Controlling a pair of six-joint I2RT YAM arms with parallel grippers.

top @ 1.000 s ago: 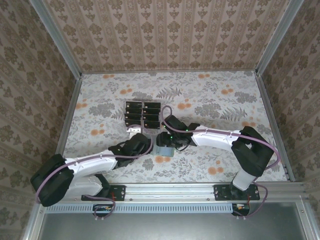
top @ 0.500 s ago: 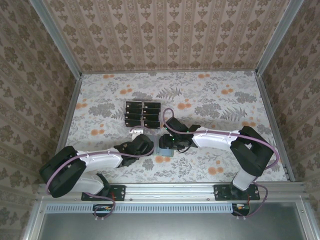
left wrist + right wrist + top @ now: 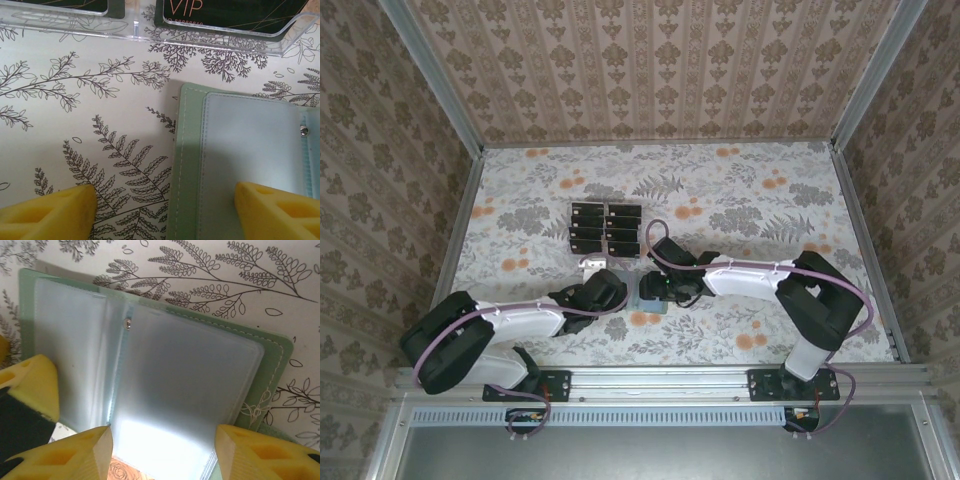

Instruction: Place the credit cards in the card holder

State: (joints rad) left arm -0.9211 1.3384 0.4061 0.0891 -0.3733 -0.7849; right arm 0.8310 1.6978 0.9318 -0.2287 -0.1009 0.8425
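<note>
card holder [image 3: 240, 150] cropped right, credit cards [image 3: 225, 12] cropped top

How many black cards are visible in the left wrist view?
2, in the clear rack: one card top left, one VIP card top right. Others may be hidden.

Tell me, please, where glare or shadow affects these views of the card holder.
Right wrist: strong white glare washes out the clear sleeves of the card holder toward the bottom of the picture. Left wrist: a dark shadow lies on the table beside its left edge, and the clear rack shows faint reflections. Top external: evenly lit, the holder too small for detail.
</note>
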